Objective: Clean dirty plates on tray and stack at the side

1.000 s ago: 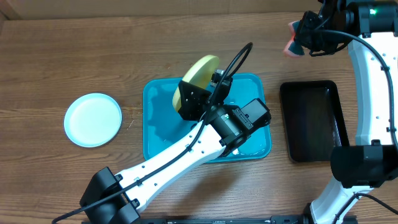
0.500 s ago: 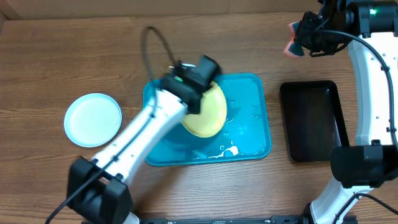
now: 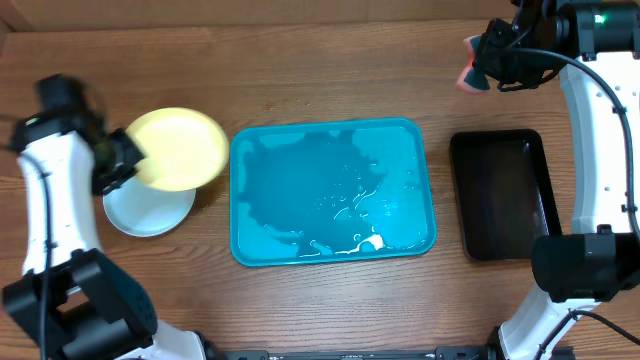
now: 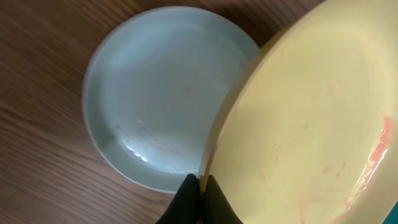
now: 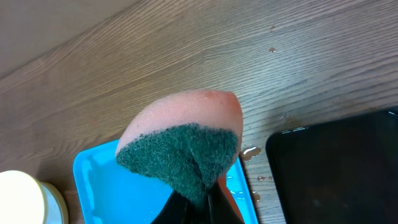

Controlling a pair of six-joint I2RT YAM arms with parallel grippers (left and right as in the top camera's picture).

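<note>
From overhead, my left gripper (image 3: 125,160) is out at the left side of the tabletop (image 3: 300,70), closed on the rim of a yellow-green plate (image 3: 182,150). The plate is held above the blue-white plate (image 3: 145,212), which lies flat on the wood, and covers its upper part. Both plates are just left of the turquoise tray (image 3: 300,180). The tray sits in the middle with no plate on it, its floor wet and streaked, with a small white fleck near the front rim. A narrow black tray (image 3: 500,195) lies just to its right. My right gripper (image 3: 478,63) is raised at the far right corner, clamped on a pinkish sponge (image 3: 467,60). In my left wrist view, the gripper's fingers (image 4: 186,202) pinch the yellow-green plate's edge, with almost no gap between them. That plate fills the right of the picture, tilted, with faint red smears (image 4: 378,149) along its right side. The blue-white plate lies beneath it to the left, looking clean and glossy. In my right wrist view, the sponge shows a pink foam back and a dark green scouring face and is squeezed between my fingers at the bottom edge. Below it are a corner of the turquoise tray, the black tray at right and a few water drops (image 5: 250,151) on the wood between them.
</note>
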